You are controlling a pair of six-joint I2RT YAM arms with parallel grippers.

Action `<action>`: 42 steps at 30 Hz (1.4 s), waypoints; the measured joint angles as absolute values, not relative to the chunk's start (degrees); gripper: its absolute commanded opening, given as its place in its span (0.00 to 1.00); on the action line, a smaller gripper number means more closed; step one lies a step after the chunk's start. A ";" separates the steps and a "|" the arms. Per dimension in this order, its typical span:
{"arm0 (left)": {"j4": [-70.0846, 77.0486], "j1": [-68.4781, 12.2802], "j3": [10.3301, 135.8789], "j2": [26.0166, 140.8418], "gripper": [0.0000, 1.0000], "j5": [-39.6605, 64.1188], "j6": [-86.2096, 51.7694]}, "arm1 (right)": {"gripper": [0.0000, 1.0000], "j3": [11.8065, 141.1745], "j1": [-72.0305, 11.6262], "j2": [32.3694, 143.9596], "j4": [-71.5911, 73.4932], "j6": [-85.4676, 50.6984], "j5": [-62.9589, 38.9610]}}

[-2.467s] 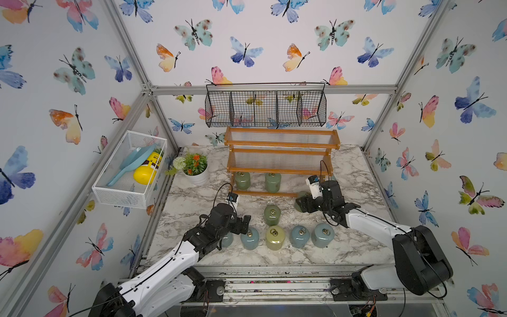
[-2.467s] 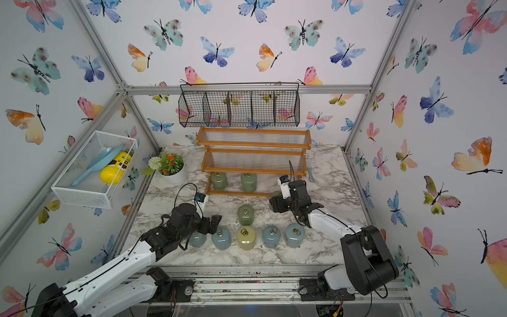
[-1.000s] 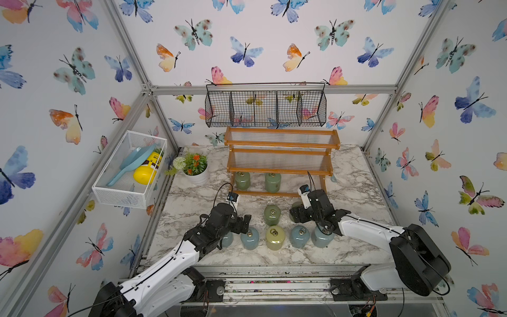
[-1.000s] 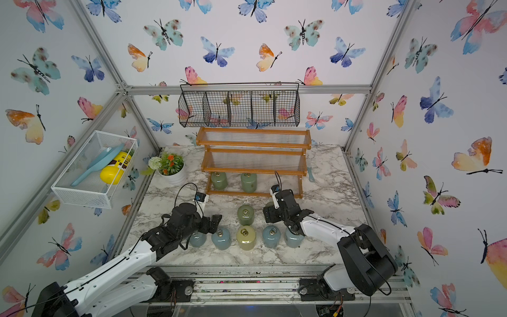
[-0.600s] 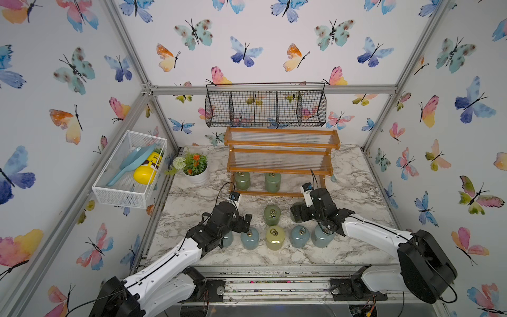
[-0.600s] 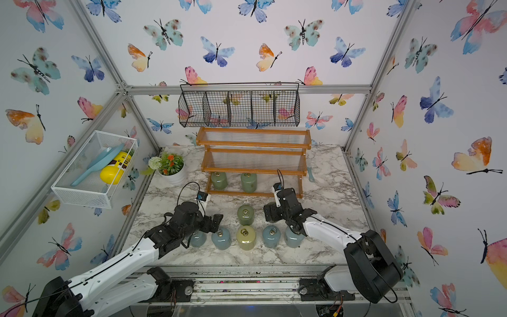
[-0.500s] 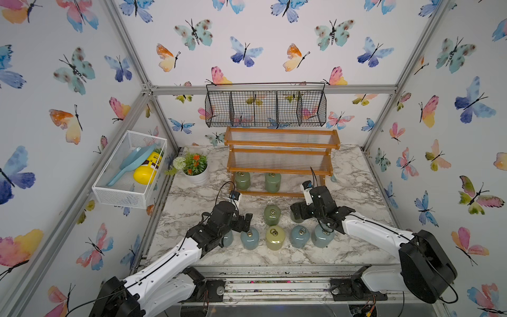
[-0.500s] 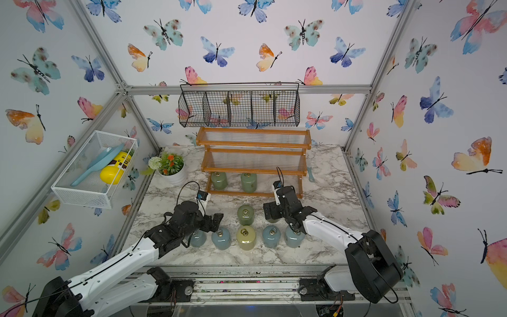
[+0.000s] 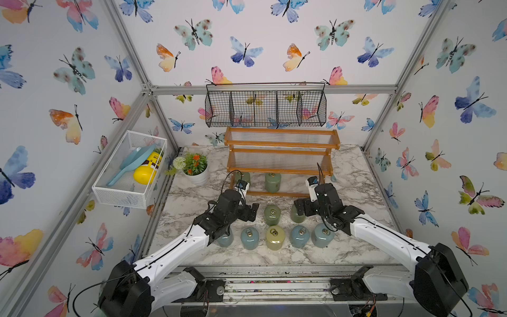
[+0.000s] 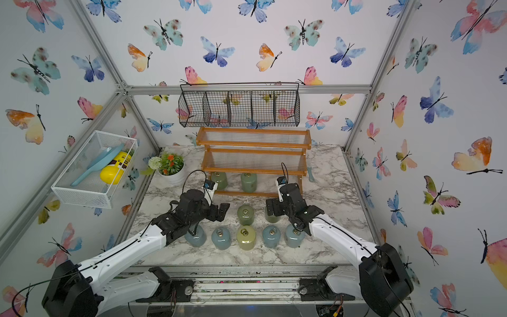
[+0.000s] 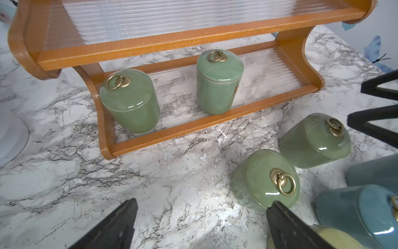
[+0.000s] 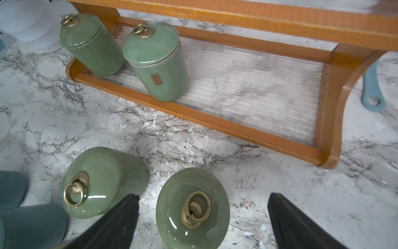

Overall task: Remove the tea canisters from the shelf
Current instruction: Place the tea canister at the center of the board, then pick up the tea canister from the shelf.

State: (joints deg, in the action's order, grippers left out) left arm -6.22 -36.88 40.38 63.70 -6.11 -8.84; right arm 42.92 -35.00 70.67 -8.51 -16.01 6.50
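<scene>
The orange-brown shelf [image 9: 281,142] stands at the back; two green tea canisters [image 11: 217,82] [image 11: 129,101] are on its bottom tier, and the upper tiers show nothing. On the marble, two green canisters [image 9: 272,215] [image 12: 192,211] stand behind a front row of blue ones [image 9: 249,238] and a yellow-green one [image 9: 274,237]. My right gripper [image 12: 202,195] is open, its jaws wide on either side of the right green canister without touching it. My left gripper [image 11: 203,201] is open over bare marble, left of the other green canister.
A white flower pot [image 9: 196,175] sits left of the shelf. A white mesh basket [image 9: 109,192] with a yellow bottle hangs on the left wall. A black wire basket [image 9: 264,108] hangs above the shelf. A blue spoon handle [image 12: 372,90] lies by the shelf's right foot.
My right gripper opened and let go of the green canister it set on the marble, then drew back slightly. The left arm also moved a little.
</scene>
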 measured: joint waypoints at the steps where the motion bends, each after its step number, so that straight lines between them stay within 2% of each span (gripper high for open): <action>1: -6.24 -36.53 40.71 63.81 0.98 -6.11 -8.88 | 1.00 42.92 -35.00 70.24 -8.58 -16.08 6.72; 4: -6.44 -34.72 41.47 63.81 0.99 -5.91 -9.21 | 1.00 42.85 -35.00 68.64 -8.56 -16.16 7.31; 15: -6.44 -20.05 41.01 62.76 0.99 0.56 -9.58 | 1.00 42.68 -35.00 67.55 -8.54 -16.56 7.94; 27: -4.05 -19.49 46.15 76.20 0.99 6.52 -5.72 | 1.00 41.71 -34.98 67.66 -8.29 -17.19 7.94; 42: -1.02 -19.49 54.08 88.64 0.99 7.55 -2.96 | 1.00 41.19 -34.98 67.66 -8.29 -17.98 7.94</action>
State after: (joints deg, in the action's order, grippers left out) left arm -1.02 -19.49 54.08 88.64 7.55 -2.96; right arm 41.19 -34.98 67.66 -8.29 -17.98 7.94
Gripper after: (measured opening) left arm 0.984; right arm 0.995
